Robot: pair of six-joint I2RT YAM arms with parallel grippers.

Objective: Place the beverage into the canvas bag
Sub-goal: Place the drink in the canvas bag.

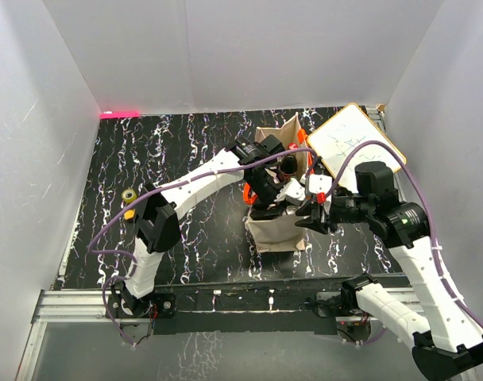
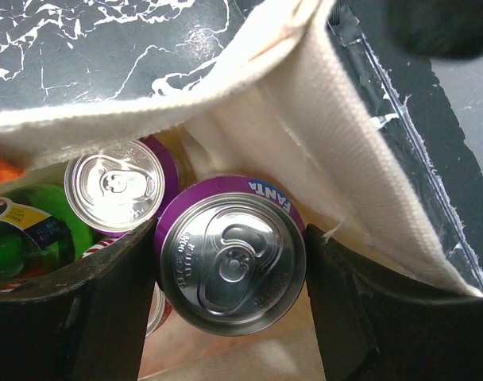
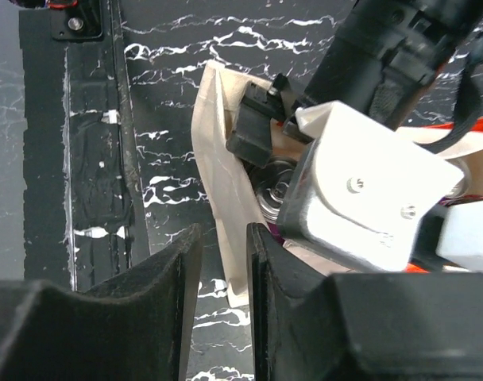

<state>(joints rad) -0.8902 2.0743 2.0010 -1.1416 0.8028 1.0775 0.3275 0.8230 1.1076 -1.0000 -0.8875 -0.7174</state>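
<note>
As the overhead camera shows it, the canvas bag (image 1: 275,232) stands on the black marbled worktop (image 1: 186,159), right of centre and between the near and far edges. A white board (image 1: 354,141) lies in the far right corner, just beside it. The left tool (image 1: 277,194) reaches down into the bag's mouth. The right tool (image 1: 313,221) sits at the bag's right side.

From the left wrist, a purple can (image 2: 229,266) stands top up inside the bag. Both fingers (image 2: 106,317) press against its sides, so this tool is pinching it. Beside it are a second can (image 2: 114,186) and a green container (image 2: 19,234).

From the right wrist, the fingers (image 3: 162,294) stand narrowly apart with the bag's cloth edge showing in the gap. I cannot tell whether they press the cloth.
</note>
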